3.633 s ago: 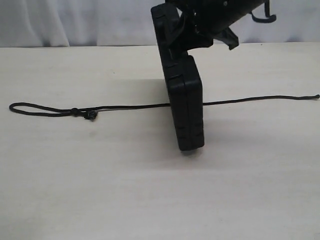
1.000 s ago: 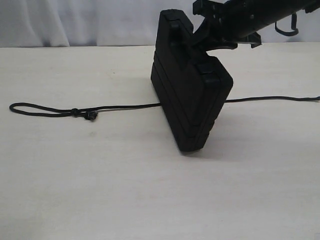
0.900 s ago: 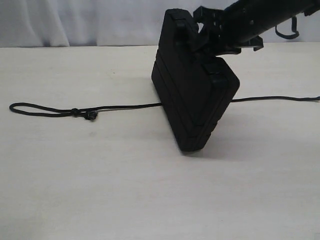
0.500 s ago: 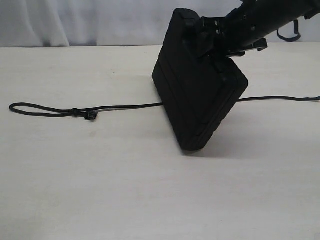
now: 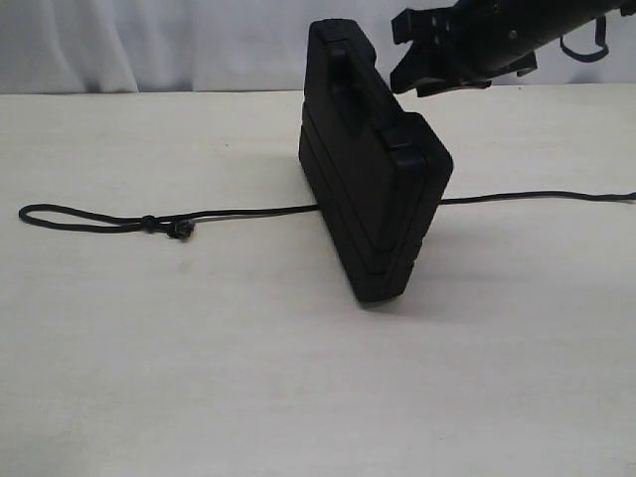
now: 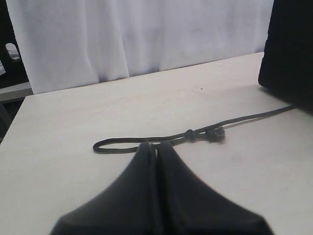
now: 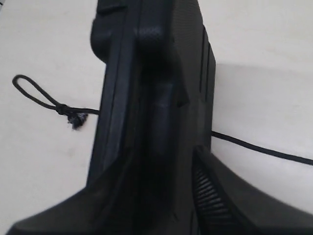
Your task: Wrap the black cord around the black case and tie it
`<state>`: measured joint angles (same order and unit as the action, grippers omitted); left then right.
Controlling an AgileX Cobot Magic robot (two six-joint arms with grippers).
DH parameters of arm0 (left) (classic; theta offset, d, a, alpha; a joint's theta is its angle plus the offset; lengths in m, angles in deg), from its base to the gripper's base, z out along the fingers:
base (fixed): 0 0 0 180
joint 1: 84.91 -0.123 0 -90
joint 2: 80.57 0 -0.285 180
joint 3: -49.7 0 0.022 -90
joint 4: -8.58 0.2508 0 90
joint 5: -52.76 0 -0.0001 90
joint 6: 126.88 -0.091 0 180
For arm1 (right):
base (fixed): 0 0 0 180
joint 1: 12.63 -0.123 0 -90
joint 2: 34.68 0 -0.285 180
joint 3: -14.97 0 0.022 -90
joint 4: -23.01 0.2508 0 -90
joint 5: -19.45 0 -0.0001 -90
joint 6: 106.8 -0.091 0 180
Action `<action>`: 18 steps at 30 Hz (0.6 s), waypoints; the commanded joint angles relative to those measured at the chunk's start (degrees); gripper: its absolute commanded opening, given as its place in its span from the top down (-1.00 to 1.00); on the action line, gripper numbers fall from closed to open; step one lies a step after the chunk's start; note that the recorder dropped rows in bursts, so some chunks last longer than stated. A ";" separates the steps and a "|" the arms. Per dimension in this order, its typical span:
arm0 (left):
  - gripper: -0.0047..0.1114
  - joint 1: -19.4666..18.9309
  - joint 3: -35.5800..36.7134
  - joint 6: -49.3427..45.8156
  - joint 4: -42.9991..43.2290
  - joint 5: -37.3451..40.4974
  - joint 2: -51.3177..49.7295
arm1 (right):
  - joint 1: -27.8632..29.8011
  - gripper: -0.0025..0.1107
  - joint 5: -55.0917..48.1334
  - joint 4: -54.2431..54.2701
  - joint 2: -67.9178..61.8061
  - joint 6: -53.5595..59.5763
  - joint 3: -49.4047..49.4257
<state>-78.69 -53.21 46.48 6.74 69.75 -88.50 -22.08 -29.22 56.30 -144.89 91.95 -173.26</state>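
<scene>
The black case [image 5: 373, 189] stands on its narrow edge on the table, handle side up, leaning slightly. The black cord [image 5: 248, 213] lies straight across the table and passes under the case, with its loop [image 5: 40, 214] and knot [image 5: 149, 223] at the left and its tail [image 5: 537, 196] running to the right edge. My right gripper [image 5: 402, 50] hangs open just right of the case's top, apart from it; the right wrist view looks along its fingers [image 7: 210, 196] at the case [image 7: 151, 73]. My left gripper [image 6: 155, 146] is shut and empty, hovering short of the cord's loop [image 6: 122, 144].
A white curtain [image 5: 149, 45] hangs behind the table's far edge. The case's dark side [image 6: 288, 49] fills one corner of the left wrist view. The cord's knot and frayed stub [image 7: 73, 117] lie beside the case.
My right gripper let go of the case's handle, opened and drew back to the right. The case, tipped over to the right half a second ago, has rocked back more upright.
</scene>
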 commanded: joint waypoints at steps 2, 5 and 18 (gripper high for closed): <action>0.92 0.47 0.12 0.05 -0.29 -0.64 0.14 | -2.02 0.34 0.95 -10.43 -0.51 -7.99 0.28; 0.92 0.47 0.12 0.05 -0.29 -0.64 0.14 | -2.02 0.34 1.62 -10.70 0.09 -7.93 0.14; 0.92 0.47 0.12 0.05 -0.42 -0.64 0.14 | -2.02 0.34 1.94 -10.02 1.32 -7.70 -1.56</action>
<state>-78.69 -53.21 46.48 6.74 69.75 -88.50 -24.13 -27.21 46.37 -144.04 84.34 -174.52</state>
